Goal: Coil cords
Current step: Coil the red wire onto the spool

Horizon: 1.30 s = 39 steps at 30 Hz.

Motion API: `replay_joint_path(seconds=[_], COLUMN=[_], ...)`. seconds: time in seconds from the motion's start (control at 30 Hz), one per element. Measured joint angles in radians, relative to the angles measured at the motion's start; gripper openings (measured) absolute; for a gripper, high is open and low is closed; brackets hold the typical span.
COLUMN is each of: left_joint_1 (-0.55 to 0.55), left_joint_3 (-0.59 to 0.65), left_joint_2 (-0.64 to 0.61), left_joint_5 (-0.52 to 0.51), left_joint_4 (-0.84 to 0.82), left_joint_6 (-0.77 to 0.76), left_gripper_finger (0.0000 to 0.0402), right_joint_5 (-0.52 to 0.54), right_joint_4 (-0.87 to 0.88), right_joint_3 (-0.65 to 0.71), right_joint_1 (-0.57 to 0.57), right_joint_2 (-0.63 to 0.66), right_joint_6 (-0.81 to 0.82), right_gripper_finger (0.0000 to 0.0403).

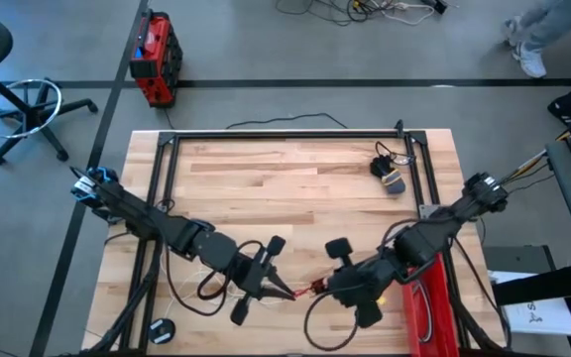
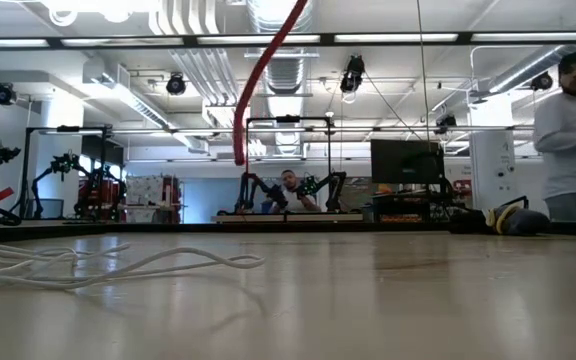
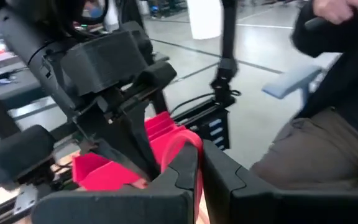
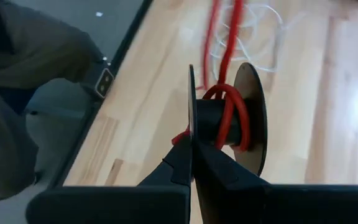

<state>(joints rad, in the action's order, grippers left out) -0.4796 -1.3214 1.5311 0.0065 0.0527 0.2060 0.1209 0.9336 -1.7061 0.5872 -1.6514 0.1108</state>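
Observation:
A red cord (image 1: 306, 290) runs between my two grippers near the table's front middle. It is partly wound on the hub of a small black spool (image 4: 229, 118). My left gripper (image 1: 285, 292) is shut on the cord. My right gripper (image 1: 329, 288) is shut on the spool. In the low view the red cord (image 2: 268, 70) curves up out of sight. A white cord (image 2: 118, 265) lies loose on the table beside the left gripper. The right arm's own black cable (image 1: 317, 332) loops beside the right gripper. My left gripper pinches the red cord (image 3: 198, 167) between its two fingers, which lie across it. The cord is lifted clear of the table there and arches past the fingertips toward the right gripper. My right gripper pinches the rim of one thin flange of the spool (image 4: 191, 134) between its two fingers. The spool is held clear of the table with its axis across the fingers. Several turns of red cord (image 4: 232, 115) sit on the hub.
A red bin (image 1: 430, 302) stands at the table's front right, close to the right arm. A small coiled cord with a dark plug (image 1: 390, 177) lies at the far right. A small black disc (image 1: 162, 329) lies at the front left. A person stands beyond the table.

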Motion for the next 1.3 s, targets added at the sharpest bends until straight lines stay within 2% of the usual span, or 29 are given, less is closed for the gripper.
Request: replay_joint_path(seconds=[0.23,0.37,0.63,0.93,1.1,1.3], left_joint_1=[0.012,0.013,0.038,0.047,0.048,0.048], left_joint_3=[-0.035,-0.049,-0.047,-0.046,-0.041,-0.027], left_joint_2=[0.000,0.000,0.033,0.066,0.066,0.074], left_joint_5=[0.113,0.114,0.111,0.150,0.237,0.246], left_joint_4=[-0.077,-0.117,-0.068,0.007,-0.003,0.064], left_joint_6=[0.022,0.022,0.022,0.034,0.019,0.020], left_gripper_finger=[0.0000,0.0000,0.0003,0.0001,0.0002,0.0005], right_joint_5=[-0.127,-0.187,-0.330,-0.356,-0.356,-0.350], right_joint_4=[-0.176,-0.274,-0.487,-0.528,-0.573,-0.662], right_joint_3=[0.000,0.000,0.011,0.013,0.013,0.013], right_joint_1=[-0.010,-0.011,-0.012,-0.005,-0.003,-0.005], right_joint_2=[-0.028,-0.034,-0.036,-0.035,-0.024,-0.021], right_joint_6=[-0.153,-0.224,-0.349,-0.386,-0.446,-0.530], right_gripper_finger=[0.0000,0.0000,0.0000,0.0000,0.0000,0.0000])
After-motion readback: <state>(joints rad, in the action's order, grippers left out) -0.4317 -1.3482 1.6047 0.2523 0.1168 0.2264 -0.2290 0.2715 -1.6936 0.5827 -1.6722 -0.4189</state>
